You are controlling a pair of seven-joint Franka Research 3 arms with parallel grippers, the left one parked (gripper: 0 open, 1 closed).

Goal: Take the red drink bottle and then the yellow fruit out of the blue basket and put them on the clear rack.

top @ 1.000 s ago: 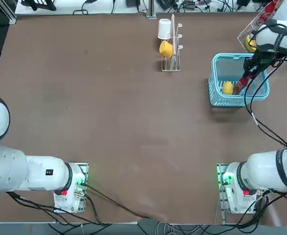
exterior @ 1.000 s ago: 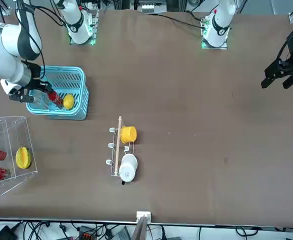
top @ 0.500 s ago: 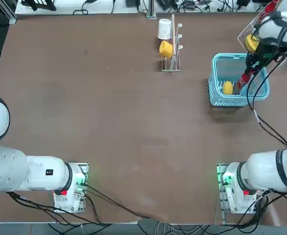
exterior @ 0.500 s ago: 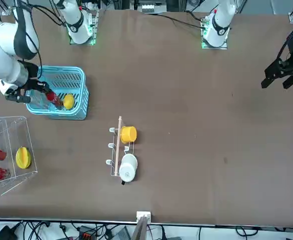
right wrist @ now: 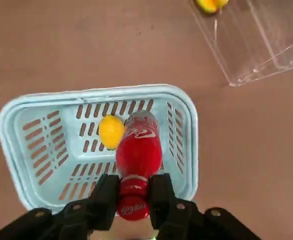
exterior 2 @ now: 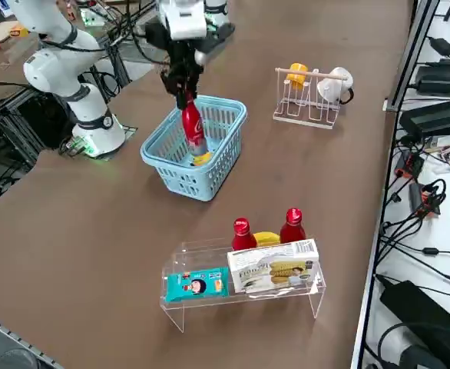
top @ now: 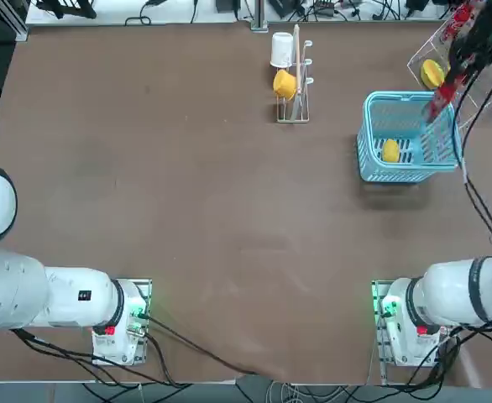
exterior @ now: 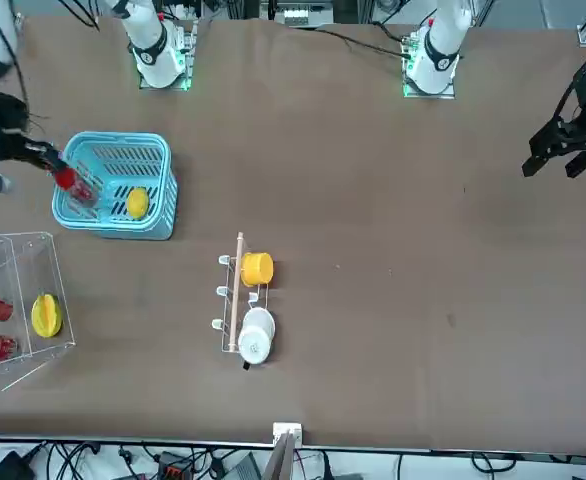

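My right gripper (right wrist: 133,192) is shut on the neck of the red drink bottle (right wrist: 139,150), which hangs tilted above the blue basket (right wrist: 6,135). The side view shows the bottle (exterior 2: 192,127) under the gripper (exterior 2: 183,96), its base over the basket (exterior 2: 171,173). From overhead the bottle (top: 442,92) lies over the basket's right rim. The yellow fruit (top: 390,151) rests on the basket floor, also visible in the wrist view (right wrist: 111,131). The clear rack (exterior 2: 240,296) stands beyond the basket, at the table's far right corner (top: 426,50).
The rack holds two red bottles (exterior 2: 243,231), a yellow fruit with a dark tip (exterior: 44,314), a box and a teal packet. A wire cup stand (top: 295,84) with a yellow cup and a white cup stands left of the basket.
The gripper has risen with the red bottle, lifting it off the basket floor and shifting it towards the rack side. The yellow fruit has stayed put.
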